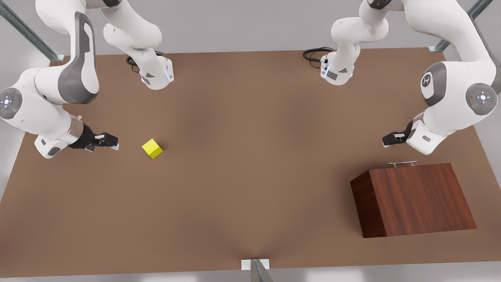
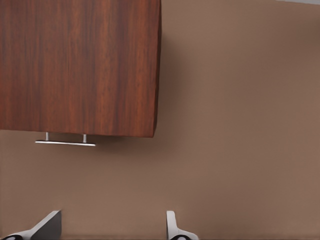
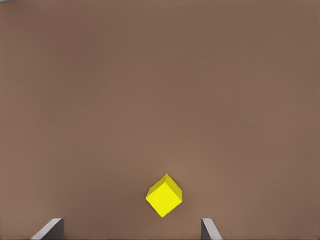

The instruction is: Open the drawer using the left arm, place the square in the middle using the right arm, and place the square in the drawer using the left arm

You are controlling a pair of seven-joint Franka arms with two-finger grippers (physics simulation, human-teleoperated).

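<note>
Left gripper (image 1: 389,140), fingers spread wide with nothing between them, hovering near the slim silver handle (image 1: 403,163) of the closed drawer, on the wooden box (image 1: 415,199) at the front view's right; same handle (image 2: 65,143) seen from the left wrist, beyond the parted fingertips (image 2: 172,227). Right gripper (image 1: 111,143), at the front view's left, likewise spread wide and empty, pointing toward the yellow square (image 1: 152,148) resting near it on the brown table (image 1: 250,176), apart from the fingers. Square (image 3: 164,195) turned corner-on between the right wrist view's two fingertips (image 3: 210,231), not touched.
</note>
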